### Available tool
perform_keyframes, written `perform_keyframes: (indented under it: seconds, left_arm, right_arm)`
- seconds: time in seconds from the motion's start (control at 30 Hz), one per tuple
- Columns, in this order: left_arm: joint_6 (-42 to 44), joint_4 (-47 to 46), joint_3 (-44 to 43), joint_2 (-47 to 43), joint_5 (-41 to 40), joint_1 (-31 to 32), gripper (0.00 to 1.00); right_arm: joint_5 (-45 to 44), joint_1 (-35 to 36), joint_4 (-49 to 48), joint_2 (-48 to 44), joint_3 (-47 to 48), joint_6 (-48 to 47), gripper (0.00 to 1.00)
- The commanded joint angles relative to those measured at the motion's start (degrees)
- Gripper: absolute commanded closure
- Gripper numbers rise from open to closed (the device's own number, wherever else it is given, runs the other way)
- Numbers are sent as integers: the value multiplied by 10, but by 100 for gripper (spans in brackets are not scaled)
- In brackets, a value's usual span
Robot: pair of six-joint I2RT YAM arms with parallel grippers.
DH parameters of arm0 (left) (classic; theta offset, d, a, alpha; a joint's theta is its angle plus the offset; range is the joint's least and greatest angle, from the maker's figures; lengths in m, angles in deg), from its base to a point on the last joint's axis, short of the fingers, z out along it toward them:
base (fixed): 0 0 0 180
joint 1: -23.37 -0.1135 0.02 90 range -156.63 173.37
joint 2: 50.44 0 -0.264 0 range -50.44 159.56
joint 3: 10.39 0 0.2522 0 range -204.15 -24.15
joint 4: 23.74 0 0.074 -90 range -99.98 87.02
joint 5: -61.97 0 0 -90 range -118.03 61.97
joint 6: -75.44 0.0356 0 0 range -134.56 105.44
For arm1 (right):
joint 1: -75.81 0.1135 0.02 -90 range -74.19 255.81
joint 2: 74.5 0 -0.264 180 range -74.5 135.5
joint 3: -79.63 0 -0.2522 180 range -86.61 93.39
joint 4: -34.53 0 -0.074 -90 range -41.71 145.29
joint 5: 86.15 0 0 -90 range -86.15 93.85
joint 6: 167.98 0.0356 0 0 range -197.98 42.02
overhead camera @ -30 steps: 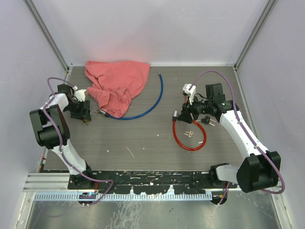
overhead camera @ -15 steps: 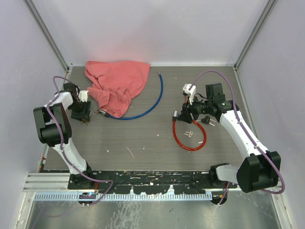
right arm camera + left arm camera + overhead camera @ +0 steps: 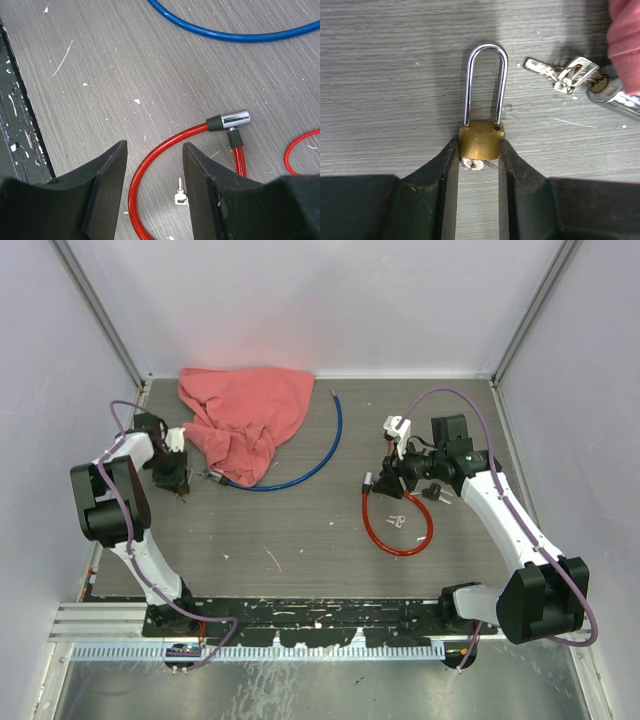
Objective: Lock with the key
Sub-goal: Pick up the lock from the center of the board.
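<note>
Left fingers: my left gripper (image 3: 478, 146) sits low at the table's left side. Both black pads (image 3: 445, 175) press the flanks of the padlock body, set narrow and holding it.
Padlock: the brass padlock with a long steel shackle (image 3: 481, 141) lies flat on the grey wood-grain table (image 3: 380, 75), shackle pointing away from me. The left leg enters the body. The right leg ends at the top face beside a small hole, and I cannot tell whether it is seated.
Key in lock: a small silver key on a wire ring (image 3: 474, 165) pokes from the underside of the body, between my pads.
Spare keys: a bunch of silver keys (image 3: 565, 75) lies right of the shackle, apart from it and touching a chrome lock barrel (image 3: 607, 92).
Cloth: a crumpled pink cloth (image 3: 245, 420) lies at the far left-centre, its edge over that barrel.
Blue cable: a thin blue cable (image 3: 322, 455) curves out from under the cloth toward the back wall.
Red cable: a glossy red cable (image 3: 150, 158) is looped on the right half and ends in a chrome head with a black collar (image 3: 234, 120).
Loose keys: two small flat keys lie inside the red curve.
Right fingers: my right gripper (image 3: 153, 146) hangs above the red cable, fingers moderately wide, nothing between them, touching nothing.
</note>
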Motion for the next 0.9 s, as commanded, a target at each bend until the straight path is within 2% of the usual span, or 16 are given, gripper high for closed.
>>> perform_keyframes:
  seconds: [0.0,0.23,0.43,0.57,0.67,0.73,0.77,0.83,0.87]
  left_arm:
    - [-38,-11,9,-56,40,7,100]
    - [-104,-22,53,-178,82,13,100]
    - [-166,-49,136,-334,139,29,100]
    - [-227,-104,214,-462,204,63,100]
    - [-280,-158,273,-562,237,116,100]
    - [-312,-202,314,-621,232,163,100]
    - [-328,-238,333,-647,226,197,100]
    - [-352,-283,379,-693,206,247,100]
    - [-359,-301,393,-711,196,271,100]
  right_arm:
    - [26,3,-5,-5,4,-8,46]
    - [67,3,-2,-6,1,-14,47]
    - [125,3,-3,-31,-12,-42,49]
    - [149,3,-17,-57,-30,-65,49]
    - [139,4,-62,-87,-51,-60,48]
    - [151,5,-94,-108,-55,-56,40]
    - [169,5,-107,-115,-54,-54,30]
    - [222,4,-125,-117,-51,-47,1]
    - [254,4,-148,-112,-53,-31,0]
